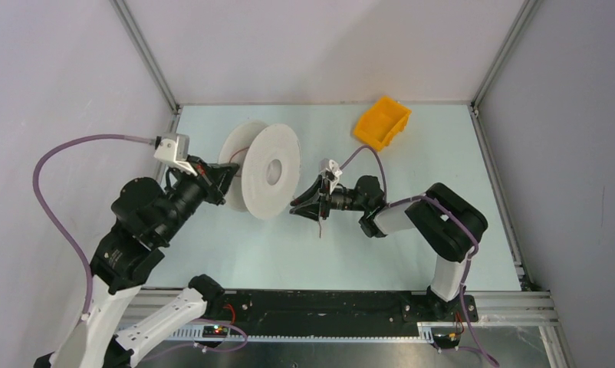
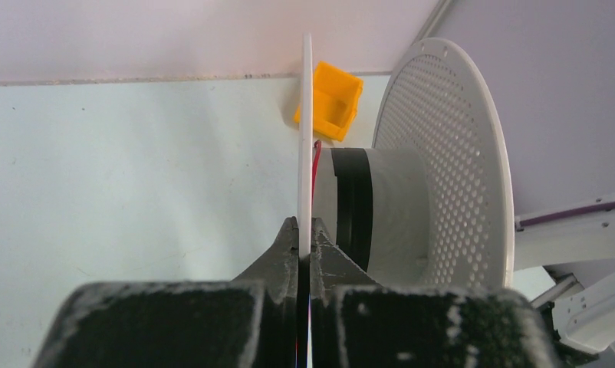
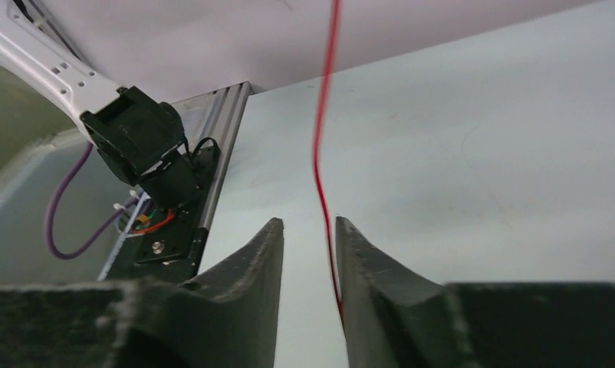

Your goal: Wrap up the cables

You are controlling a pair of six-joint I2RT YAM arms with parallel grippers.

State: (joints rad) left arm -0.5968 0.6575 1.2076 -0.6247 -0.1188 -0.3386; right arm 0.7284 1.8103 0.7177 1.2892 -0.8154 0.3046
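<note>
A white spool (image 1: 270, 170) is held up in the air, clear of the table. My left gripper (image 1: 226, 175) is shut on the rim of its left flange (image 2: 307, 138), seen edge-on between the jaws of my left gripper (image 2: 305, 226). The hub carries a black band (image 2: 362, 207), with the perforated flange (image 2: 450, 153) beyond. The thin red cable (image 2: 317, 157) shows beside the hub. My right gripper (image 1: 300, 201) is right of the spool, and in the right wrist view my right gripper (image 3: 308, 224) is open. The cable (image 3: 320, 138) runs loosely between its fingers, along the right one.
A yellow bin (image 1: 382, 123) sits at the back right of the table and also shows in the left wrist view (image 2: 331, 100). An aluminium rail (image 1: 327, 303) with the arm bases runs along the near edge. Walls close in on both sides and the back.
</note>
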